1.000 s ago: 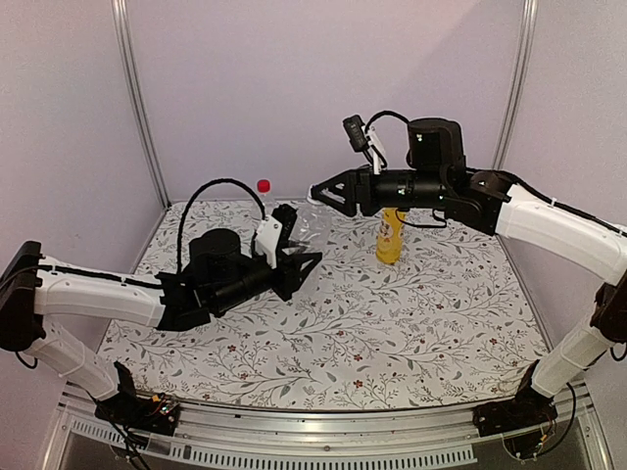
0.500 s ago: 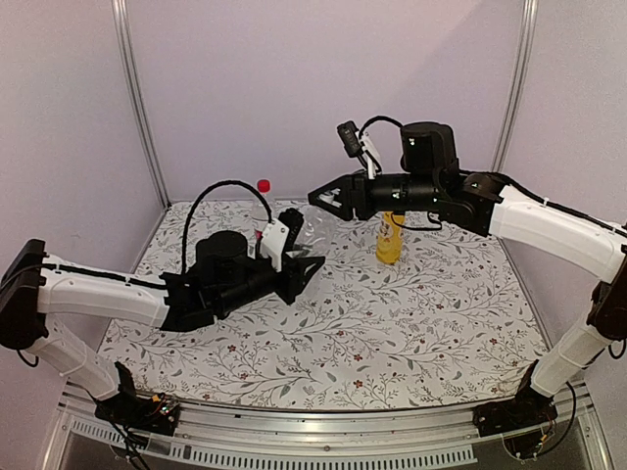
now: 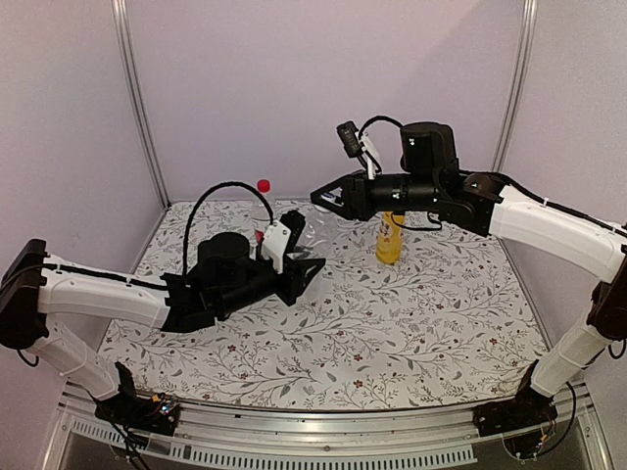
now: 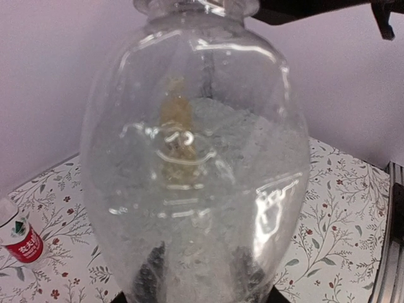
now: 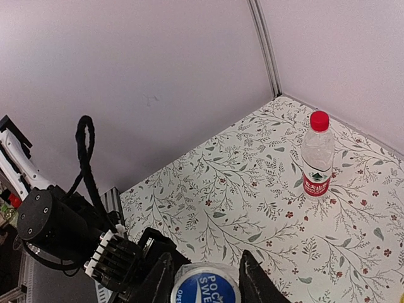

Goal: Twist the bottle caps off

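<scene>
Left gripper (image 4: 196, 284) hidden behind clear bottle (image 4: 196, 158); bottle cropped

Floral-print table (image 3: 392, 323), labelled bottle (image 5: 317, 154) (red cap (image 5: 319, 120)), yellow-orange bottle (image 3: 389, 240) standing

**Item count: bottles, caps, arms**

Bottles: three in total. One clear unlabelled bottle (image 4: 196, 158), filling the left wrist view. One clear bottle with a red-and-white label (image 5: 317, 158), standing upright on the tabletop (image 3: 392, 323). One yellow-orange drink bottle (image 3: 389, 238), partly hidden behind the right arm in the top view.

Caps: two confirmed. One red cap (image 5: 319, 120) on the labelled bottle. One blue cap (image 5: 205, 285) with white lettering, seen in the right wrist view. A yellow cap cannot be confirmed; that bottle's top is hidden.

Arms: two, each with one gripper: left gripper (image 3: 299, 257), right gripper (image 3: 328, 198).
</scene>
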`<state>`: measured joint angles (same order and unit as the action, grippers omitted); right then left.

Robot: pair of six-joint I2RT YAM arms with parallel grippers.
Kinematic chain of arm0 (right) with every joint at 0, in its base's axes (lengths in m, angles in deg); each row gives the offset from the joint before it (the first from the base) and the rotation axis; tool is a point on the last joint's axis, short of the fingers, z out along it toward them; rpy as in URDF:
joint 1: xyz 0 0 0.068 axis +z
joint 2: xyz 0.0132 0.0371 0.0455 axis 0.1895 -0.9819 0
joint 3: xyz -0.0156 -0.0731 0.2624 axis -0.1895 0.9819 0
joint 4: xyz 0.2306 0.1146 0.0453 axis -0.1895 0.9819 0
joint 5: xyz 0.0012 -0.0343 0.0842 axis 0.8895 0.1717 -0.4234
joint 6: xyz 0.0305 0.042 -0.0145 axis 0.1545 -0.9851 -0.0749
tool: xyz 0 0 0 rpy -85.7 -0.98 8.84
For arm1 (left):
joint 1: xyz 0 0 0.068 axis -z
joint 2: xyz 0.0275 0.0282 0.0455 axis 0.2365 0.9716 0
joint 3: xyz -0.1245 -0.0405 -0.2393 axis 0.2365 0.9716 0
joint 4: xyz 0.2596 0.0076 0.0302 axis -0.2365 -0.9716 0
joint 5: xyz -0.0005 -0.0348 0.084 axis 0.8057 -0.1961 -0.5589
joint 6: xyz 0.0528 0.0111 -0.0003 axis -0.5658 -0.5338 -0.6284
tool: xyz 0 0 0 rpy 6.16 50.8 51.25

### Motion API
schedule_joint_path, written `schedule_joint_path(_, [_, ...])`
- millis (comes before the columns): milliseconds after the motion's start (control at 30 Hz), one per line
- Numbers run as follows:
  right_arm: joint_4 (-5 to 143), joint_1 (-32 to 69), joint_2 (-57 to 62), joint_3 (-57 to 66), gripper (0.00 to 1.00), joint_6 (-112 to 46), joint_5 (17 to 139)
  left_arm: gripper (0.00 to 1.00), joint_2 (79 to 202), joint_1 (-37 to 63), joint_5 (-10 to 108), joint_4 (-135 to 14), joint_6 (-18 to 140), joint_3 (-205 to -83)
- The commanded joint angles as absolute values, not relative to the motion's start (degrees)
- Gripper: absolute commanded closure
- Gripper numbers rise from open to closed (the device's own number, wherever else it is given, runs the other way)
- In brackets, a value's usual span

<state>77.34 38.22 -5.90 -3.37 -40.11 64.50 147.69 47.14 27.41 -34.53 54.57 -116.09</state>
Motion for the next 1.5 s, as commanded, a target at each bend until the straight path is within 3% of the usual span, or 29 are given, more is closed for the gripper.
schedule_joint_path(0, [76.7,38.7,-6.1,-4.2,0.69,-39.9,63.4,0.65,148.0,48.0,26.6,-34.2,53.5,-117.7])
schedule_joint_path(167, [77.0,38.4,-5.1,-4.1,0.87,-34.2,56.6,0.65,146.4,48.0,30.2,-34.5,51.4,-117.0])
schedule_joint_path(400, [82.4,37.2,-2.9,-2.9,0.90,-12.3,32.9,0.65,142.2,45.3,63.1,-37.3,47.7,-113.5])
schedule_joint_path(667, [89.4,35.5,-5.8,-8.1,0.91,-5.5,17.7,0.65,141.9,43.1,85.1,-31.4,51.5,-111.2])
schedule_joint_path(900, [91.4,35.2,-6.3,-9.3,0.87,-3.9,15.6,0.65,146.0,42.5,89.6,-32.7,52.1,-114.2])
schedule_joint_path(1233, [91.9,35.1,-5.2,-8.4,0.78,-6.0,21.2,0.66,145.6,41.8,84.9,-30.7,53.6,-113.7])
schedule_joint_path(1467, [90.6,35.0,-4.3,-7.1,0.60,-8.4,24.4,0.66,145.0,41.3,82.6,-29.8,54.0,-112.8])
